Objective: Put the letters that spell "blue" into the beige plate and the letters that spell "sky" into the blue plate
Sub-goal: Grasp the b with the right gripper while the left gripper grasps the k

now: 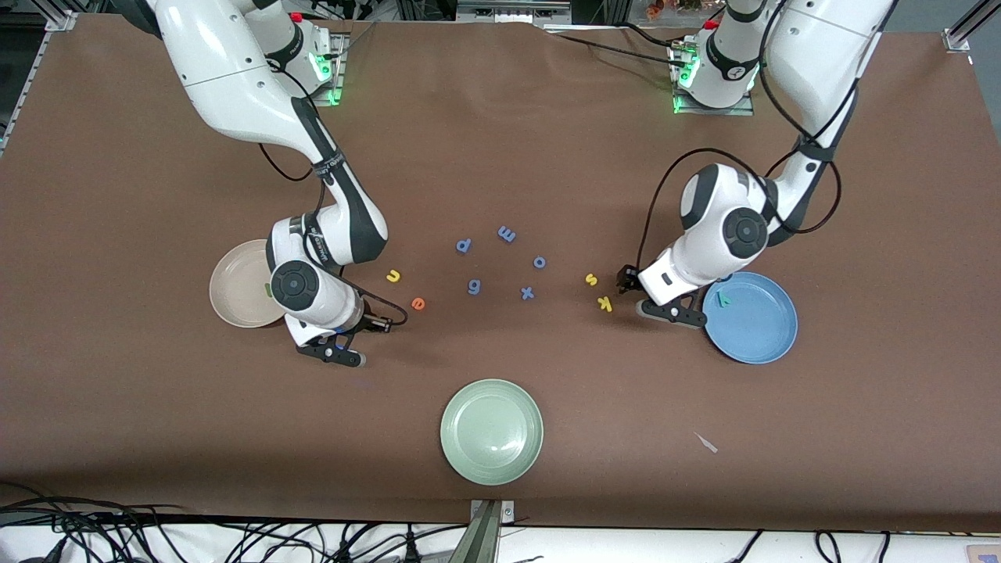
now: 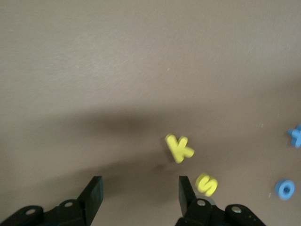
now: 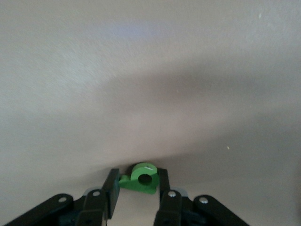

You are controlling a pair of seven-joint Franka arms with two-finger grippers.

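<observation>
My right gripper (image 3: 137, 181) is down at the table, nearer the front camera than the beige plate (image 1: 235, 293), and is shut on the green "b" (image 3: 143, 179). In the front view that gripper (image 1: 338, 352) hides the letter. A green "l" (image 1: 268, 290) lies in the beige plate. The yellow "u" (image 1: 393, 275) and orange "e" (image 1: 418, 303) lie on the table beside the right arm. My left gripper (image 2: 141, 190) is open with nothing in it, low between the yellow "k" (image 2: 178, 148) and the blue plate (image 1: 762, 336). The yellow "s" (image 2: 207, 184) is beside it. The teal "y" (image 1: 726, 298) lies in the blue plate.
Blue letters "p" (image 1: 463, 245), "m" (image 1: 507, 233), "o" (image 1: 539, 262), "g" (image 1: 474, 287) and "x" (image 1: 528, 293) are scattered mid-table. A pale green plate (image 1: 491, 432) sits near the front edge, with a small white scrap (image 1: 706, 442) toward the left arm's end.
</observation>
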